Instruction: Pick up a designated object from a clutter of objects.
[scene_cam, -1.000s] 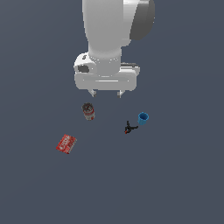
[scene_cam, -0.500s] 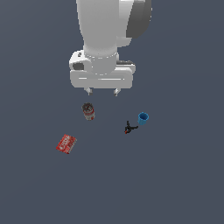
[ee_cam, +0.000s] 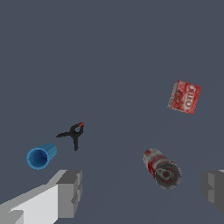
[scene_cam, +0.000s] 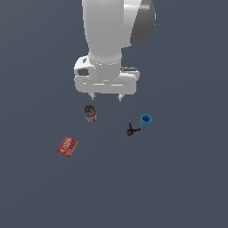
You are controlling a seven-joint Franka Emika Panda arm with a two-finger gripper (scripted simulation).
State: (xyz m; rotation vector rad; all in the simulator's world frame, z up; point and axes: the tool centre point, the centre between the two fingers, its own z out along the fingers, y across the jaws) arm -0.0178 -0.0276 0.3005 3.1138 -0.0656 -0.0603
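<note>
Black with red tips, the clamp (scene_cam: 132, 130) is seen right of centre in the exterior view, lying flat on the dark grey-blue floor (scene_cam: 187, 187). It is just beside the blue cup (scene_cam: 145, 120), which sits up and to its right in that frame; whether the two touch cannot be told. The red-labelled can (scene_cam: 90, 113) is placed left of centre, well apart from the clamp. The flat red box (scene_cam: 67, 146) with white lettering is found lower left, apart from the can.

White arm (scene_cam: 116, 31) is shown filling the upper middle of the exterior view, with the gripper (scene_cam: 106, 96) hanging above the floor. Its two finger stubs are seen spread apart, nothing held between them. The gripper is positioned higher in the frame than the can and the clamp, roughly between them across the frame, touching neither.

In the wrist view the clamp (ee_cam: 73, 134) is seen with its handles splayed and a red tip showing. The cup (ee_cam: 40, 156) is seen standing upright near it, open mouth facing the camera. The can (ee_cam: 162, 169) is also seen standing upright, and the box (ee_cam: 184, 96) is set well apart from the clamp. Grey fingertips (ee_cam: 70, 192) are visible at both lower corners, wide apart, with the can showing between.
</note>
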